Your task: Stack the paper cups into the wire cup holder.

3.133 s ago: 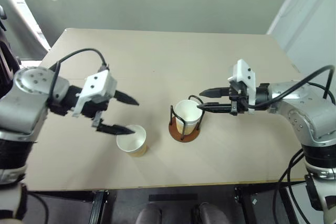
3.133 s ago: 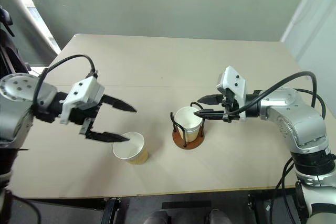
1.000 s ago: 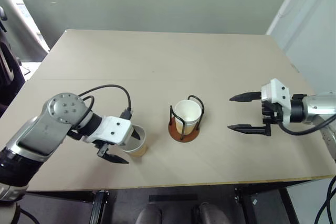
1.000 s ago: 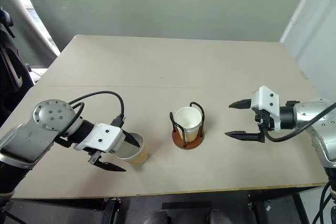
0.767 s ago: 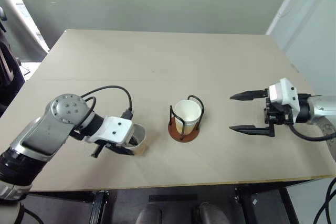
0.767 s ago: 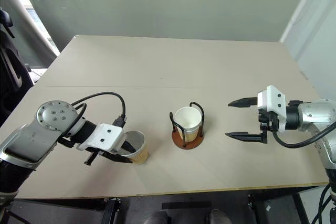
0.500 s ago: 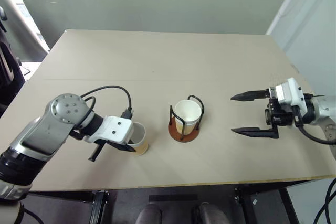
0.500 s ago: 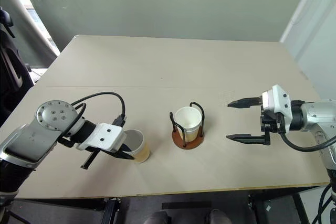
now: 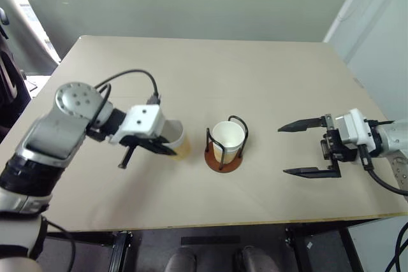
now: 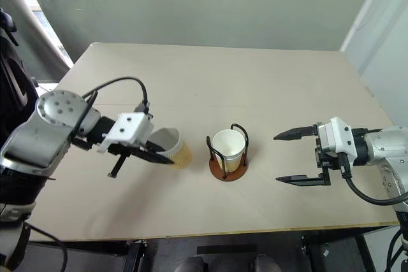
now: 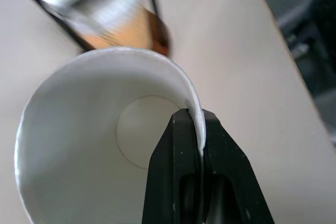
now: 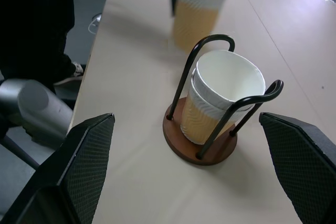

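- Tan ribbed paper with a white inside and rolled rim: that is the paper cup (image 9: pixel 174 139) we see at the left, lifted clear of the beige wooden table (image 9: pixel 191 74) and tipped with its mouth toward the left arm.
- We see the left gripper (image 11: pixel 191 129) clamped tight on that cup's rim, one black finger inside the wall and one outside.
- Just to the right stands the wire cup holder (image 9: pixel 224 157), a round reddish-brown disc with thin black wire loops standing upright, near the table's middle.
- Inside it we count two nested paper cups (image 12: pixel 224 94), upright, the upper rim sitting slightly above the lower.
- At the far right, we find the right gripper (image 9: pixel 305 148) hovering well apart from the holder, its two black fingers spread wide and holding nothing.
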Robot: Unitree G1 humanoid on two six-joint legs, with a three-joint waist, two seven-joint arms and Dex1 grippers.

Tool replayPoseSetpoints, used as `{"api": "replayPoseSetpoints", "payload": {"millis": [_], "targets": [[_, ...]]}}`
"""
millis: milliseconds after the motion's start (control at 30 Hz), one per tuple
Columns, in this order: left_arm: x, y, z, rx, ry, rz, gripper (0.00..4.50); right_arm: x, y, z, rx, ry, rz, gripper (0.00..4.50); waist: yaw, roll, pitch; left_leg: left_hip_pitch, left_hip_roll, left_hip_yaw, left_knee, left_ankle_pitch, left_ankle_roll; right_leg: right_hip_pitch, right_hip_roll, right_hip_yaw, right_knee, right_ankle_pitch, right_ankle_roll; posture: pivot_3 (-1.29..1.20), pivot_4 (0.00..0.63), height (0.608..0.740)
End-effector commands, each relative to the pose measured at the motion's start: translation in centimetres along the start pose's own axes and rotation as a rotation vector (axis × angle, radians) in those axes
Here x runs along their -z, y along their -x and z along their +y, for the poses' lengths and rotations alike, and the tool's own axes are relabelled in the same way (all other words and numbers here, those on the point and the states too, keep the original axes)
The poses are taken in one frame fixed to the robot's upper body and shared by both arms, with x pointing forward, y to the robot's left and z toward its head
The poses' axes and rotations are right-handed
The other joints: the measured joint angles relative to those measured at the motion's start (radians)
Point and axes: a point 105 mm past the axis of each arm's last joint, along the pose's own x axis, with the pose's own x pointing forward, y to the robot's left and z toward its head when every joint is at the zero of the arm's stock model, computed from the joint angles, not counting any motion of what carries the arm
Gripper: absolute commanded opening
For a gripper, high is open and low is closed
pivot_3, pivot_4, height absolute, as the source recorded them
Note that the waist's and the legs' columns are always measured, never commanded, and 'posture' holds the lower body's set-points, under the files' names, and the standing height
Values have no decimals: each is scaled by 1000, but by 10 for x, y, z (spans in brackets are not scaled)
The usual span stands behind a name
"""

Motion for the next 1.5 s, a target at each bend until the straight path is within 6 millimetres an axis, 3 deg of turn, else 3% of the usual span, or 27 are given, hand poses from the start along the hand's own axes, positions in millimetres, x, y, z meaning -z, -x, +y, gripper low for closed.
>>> {"api": "replayPoseSetpoints", "payload": {"millis": [33,233,567,1200,1500], "targets": [[-20,14,12,-19,-21,-63,34,-5,4,-5,10,39,8,4500,0,0,0,0,0,0,0,0,0,0,0,0,0,0,0,0,150,740],[-43,16,35,-23,-66,-108,34,-9,7,-10,11,53,6,4500,3,0,0,0,0,0,1,0,0,0,0,0,0,1,1,0,150,740],[-74,-3,59,40,-182,-151,34,-24,13,-26,29,102,10,4500,6,0,0,-4,0,-1,2,0,0,1,0,0,-1,3,6,0,150,740],[-108,-29,55,203,-267,-222,34,-31,24,-30,87,138,65,4500,24,0,0,-5,-1,0,6,0,1,1,0,0,-2,4,8,0,150,740],[-95,-42,50,261,-322,-127,34,-29,24,-28,100,136,67,4500,26,0,0,-5,-1,0,7,0,1,2,0,0,-3,5,9,0,150,740]]}}
